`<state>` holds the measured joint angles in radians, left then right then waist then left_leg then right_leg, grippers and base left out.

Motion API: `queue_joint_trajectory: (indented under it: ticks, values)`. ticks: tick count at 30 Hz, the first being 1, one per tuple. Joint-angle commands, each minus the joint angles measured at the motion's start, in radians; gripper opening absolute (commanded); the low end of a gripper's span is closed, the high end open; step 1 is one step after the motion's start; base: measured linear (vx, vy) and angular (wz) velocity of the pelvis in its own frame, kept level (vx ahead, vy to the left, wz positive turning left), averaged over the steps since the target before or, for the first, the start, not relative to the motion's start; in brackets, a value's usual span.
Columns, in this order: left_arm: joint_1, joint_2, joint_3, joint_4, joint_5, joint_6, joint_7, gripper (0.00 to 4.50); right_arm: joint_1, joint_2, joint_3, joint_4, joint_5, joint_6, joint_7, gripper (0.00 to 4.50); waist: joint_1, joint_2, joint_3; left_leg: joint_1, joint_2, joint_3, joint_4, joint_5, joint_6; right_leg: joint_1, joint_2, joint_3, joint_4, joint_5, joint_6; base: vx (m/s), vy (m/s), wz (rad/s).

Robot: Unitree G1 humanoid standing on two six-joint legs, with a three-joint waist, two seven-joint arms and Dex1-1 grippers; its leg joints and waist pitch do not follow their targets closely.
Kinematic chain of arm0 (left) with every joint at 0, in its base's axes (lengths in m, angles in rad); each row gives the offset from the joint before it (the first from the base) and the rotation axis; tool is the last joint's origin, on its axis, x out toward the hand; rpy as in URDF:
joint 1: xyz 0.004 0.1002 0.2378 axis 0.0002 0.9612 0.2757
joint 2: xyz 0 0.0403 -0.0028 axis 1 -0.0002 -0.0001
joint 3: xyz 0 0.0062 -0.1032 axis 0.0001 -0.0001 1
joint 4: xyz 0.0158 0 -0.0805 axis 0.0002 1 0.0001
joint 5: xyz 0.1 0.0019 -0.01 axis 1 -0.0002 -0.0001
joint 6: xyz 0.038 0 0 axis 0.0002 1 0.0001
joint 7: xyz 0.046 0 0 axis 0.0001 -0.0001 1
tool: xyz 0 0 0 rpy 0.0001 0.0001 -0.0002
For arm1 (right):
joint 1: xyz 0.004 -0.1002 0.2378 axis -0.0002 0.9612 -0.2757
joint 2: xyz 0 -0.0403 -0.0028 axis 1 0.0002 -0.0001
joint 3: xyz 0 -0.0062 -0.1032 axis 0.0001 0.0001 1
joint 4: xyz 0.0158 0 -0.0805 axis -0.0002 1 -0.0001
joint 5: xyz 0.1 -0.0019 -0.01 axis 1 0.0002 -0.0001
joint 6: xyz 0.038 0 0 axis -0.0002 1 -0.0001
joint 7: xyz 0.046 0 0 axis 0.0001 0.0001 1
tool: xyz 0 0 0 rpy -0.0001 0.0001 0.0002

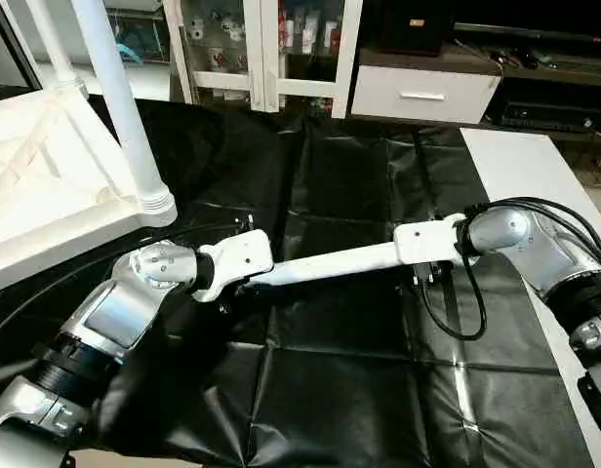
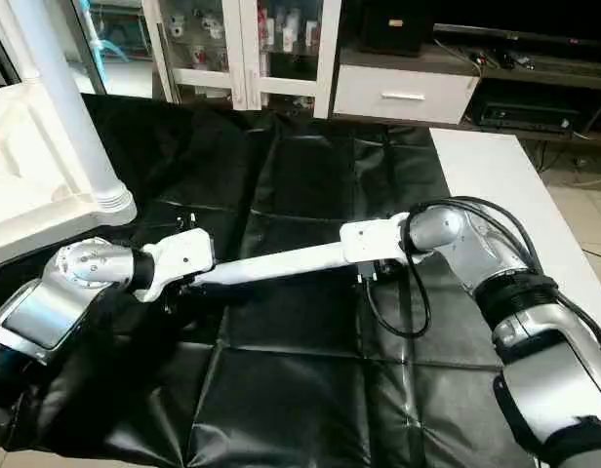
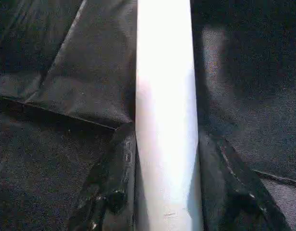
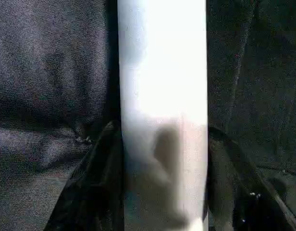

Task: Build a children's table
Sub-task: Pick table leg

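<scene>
Nearest you, across the middle of the head-camera frame, a loose white leg (image 1: 330,261) lies nearly level over the black cover (image 1: 359,390) of the work table, slanting up toward the right. Your left gripper (image 3: 165,192) is clenched on its lower-left end, a black finger (image 3: 114,187) pressed against each side of the tube. Your right gripper (image 4: 162,192) straddles the other end, a finger (image 4: 97,183) close on each flank — whether that grip has fully closed I cannot tell.

Treat the leg as a light, stiff, hollow plastic tube with a smooth, slippery skin. It tapers, so a hold can creep toward the thinner end; I would grip near the ends, as you do, and squeeze firmly without crushing.

Farther back, at the upper left, the tabletop (image 1: 47,210) rests with its ribbed underside up, and a fitted leg (image 1: 120,107) stands upright from the corner socket (image 1: 156,207) — just above your left wrist, a little apart from the held leg.
</scene>
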<state>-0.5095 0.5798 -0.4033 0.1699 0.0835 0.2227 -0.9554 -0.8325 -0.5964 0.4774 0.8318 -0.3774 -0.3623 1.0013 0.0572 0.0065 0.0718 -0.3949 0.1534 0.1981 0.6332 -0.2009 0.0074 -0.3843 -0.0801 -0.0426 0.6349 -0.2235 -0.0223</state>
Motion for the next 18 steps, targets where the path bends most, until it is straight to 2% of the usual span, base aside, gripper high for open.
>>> queue_joint_trajectory:
  ticks: [1,2,3,4,5,6,7,8,9,10,11,12,13,14,15,16,17,18]
  values:
    - [-0.039,-0.008,0.064,-0.009,-0.001,0.04,0.055,2.06,-0.004,-0.006,-0.014,0.031,0.004,0.009,0.005,1.85,0.0,-0.013,-0.079,0.027,0.08,-0.033,-0.074,-0.088,0.077,0.038,-0.077,0.043,-0.054,-0.001,-0.295,0.0,0.0,0.0]
    - [-0.045,-0.016,0.09,-0.023,-0.06,0.081,0.018,2.2,-0.002,-0.007,-0.024,0.038,0.011,0.014,0.0,1.85,0.001,-0.012,-0.08,0.029,0.08,-0.032,-0.073,-0.087,0.074,0.038,-0.077,0.043,-0.054,-0.001,-0.3,0.0,0.0,0.0]
    - [-0.047,-0.018,0.097,-0.022,-0.066,0.081,0.02,2.2,0.0,-0.008,-0.028,0.04,0.014,0.016,-0.002,1.85,0.001,-0.013,-0.079,0.028,0.079,-0.032,-0.073,-0.086,0.074,0.038,-0.077,0.043,-0.053,0.0,-0.302,0.0,0.0,0.0]
    - [-0.057,-0.032,0.148,-0.019,-0.113,0.081,0.033,2.2,0.017,-0.017,-0.058,0.049,0.036,0.036,-0.021,1.85,0.002,-0.013,-0.08,0.027,0.078,-0.031,-0.072,-0.086,0.071,0.041,-0.078,0.044,-0.054,0.004,-0.307,0.0,0.0,0.0]
    - [-0.057,-0.032,0.148,-0.019,-0.113,0.081,0.033,2.31,0.017,-0.017,-0.058,0.049,0.036,0.036,-0.021,1.84,0.004,-0.013,-0.079,0.028,0.079,-0.032,-0.072,-0.09,0.067,0.039,-0.076,0.043,-0.055,0.003,-0.31,0.0,0.0,0.0]
    - [-0.067,-0.044,0.189,-0.014,-0.145,0.079,0.052,2.31,0.03,-0.026,-0.082,0.057,0.055,0.048,-0.034,1.84,0.003,-0.014,-0.08,0.028,0.078,-0.032,-0.073,-0.089,0.066,0.039,-0.074,0.042,-0.053,0.006,-0.31,0.0,0.0,0.0]
    - [-0.071,-0.048,0.202,-0.012,-0.155,0.078,0.058,2.43,0.034,-0.029,-0.089,0.06,0.061,0.051,-0.037,1.84,0.003,-0.011,-0.079,0.029,0.078,-0.031,-0.072,-0.092,0.065,0.038,-0.073,0.042,-0.053,0.008,-0.31,0.0,0.0,0.0]
    - [-0.087,-0.064,0.257,-0.009,-0.209,0.067,0.068,2.66,0.05,-0.043,-0.119,0.067,0.082,0.059,-0.057,1.83,0.002,-0.007,-0.08,0.029,0.077,-0.031,-0.07,-0.097,0.062,0.041,-0.074,0.043,-0.052,0.023,-0.316,0.0,0.0,0.0]
    - [-0.1,-0.075,0.297,0.002,-0.236,0.037,0.089,2.66,0.063,-0.05,-0.139,0.065,0.1,0.069,-0.064,1.83,0.003,-0.009,-0.08,0.03,0.077,-0.031,-0.071,-0.096,0.061,0.04,-0.072,0.042,-0.054,0.026,-0.316,0.0,0.0,0.0]
    - [-0.101,-0.076,0.299,0.003,-0.238,0.036,0.09,2.67,0.063,-0.05,-0.14,0.065,0.101,0.07,-0.065,1.83,0.003,-0.013,-0.08,0.03,0.076,-0.03,-0.071,-0.104,0.062,0.041,-0.071,0.042,-0.055,0.026,-0.315,0.0,0.0,0.0]
    - [-0.127,-0.099,0.377,0.007,-0.309,0.045,0.105,2.71,0.083,-0.063,-0.182,0.06,0.136,0.086,-0.088,1.83,0.003,-0.012,-0.08,0.027,0.074,-0.03,-0.07,-0.098,0.062,0.046,-0.072,0.042,-0.053,0.033,-0.315,0.0,0.0,0.0]
    - [-0.143,-0.113,0.417,0.01,-0.343,0.04,0.123,2.83,0.096,-0.069,-0.208,0.046,0.162,0.103,-0.087,1.83,0.003,-0.006,-0.08,0.027,0.075,-0.03,-0.07,-0.096,0.062,0.045,-0.073,0.043,-0.053,0.036,-0.316,0.0,0.0,0.0]
    - [-0.143,-0.113,0.417,0.01,-0.343,0.04,0.123,2.99,0.096,-0.069,-0.208,0.046,0.162,0.103,-0.087,1.83,0.002,-0.008,-0.081,0.027,0.075,-0.029,-0.069,-0.095,0.063,0.046,-0.071,0.042,-0.052,0.043,-0.317,0.0,0.0,0.0]
    - [-0.169,-0.143,0.5,0.013,-0.416,0.073,0.159,3.07,0.129,-0.074,-0.271,-0.001,0.229,0.154,-0.079,1.83,0.001,-0.006,-0.08,0.025,0.076,-0.029,-0.068,-0.1,0.07,0.046,-0.071,0.042,-0.052,0.05,-0.321,0.0,0.0,0.0]
    - [-0.181,-0.161,0.547,0.02,-0.451,0.084,0.196,3.1,0.158,-0.077,-0.323,-0.045,0.285,0.199,-0.072,1.83,0.001,-0.008,-0.079,0.025,0.076,-0.028,-0.069,-0.111,0.071,0.048,-0.068,0.042,-0.052,0.045,-0.322,0.0,0.0,0.0]
    - [-0.178,-0.18,0.577,0.024,-0.465,0.094,0.239,3.1,0.188,-0.072,-0.375,-0.095,0.335,0.245,-0.08,1.83,0.003,-0.01,-0.08,0.025,0.078,-0.029,-0.07,-0.111,0.073,0.049,-0.07,0.042,-0.053,0.047,-0.32,0.0,0.0,0.0]
    - [-0.172,-0.195,0.592,0.025,-0.47,0.106,0.275,3.1,0.208,-0.066,-0.411,-0.131,0.368,0.277,-0.096,1.82,0.002,-0.003,-0.079,0.024,0.079,-0.03,-0.07,-0.113,0.078,0.049,-0.071,0.041,-0.052,0.045,-0.315,0.0,0.0,0.0]
    - [-0.17,-0.202,0.598,0.024,-0.472,0.112,0.289,3.1,0.215,-0.064,-0.426,-0.145,0.38,0.29,-0.105,1.82,0.0,-0.007,-0.079,0.025,0.079,-0.03,-0.07,-0.118,0.08,0.048,-0.07,0.04,-0.056,0.035,-0.31,0.0,0.0,0.0]
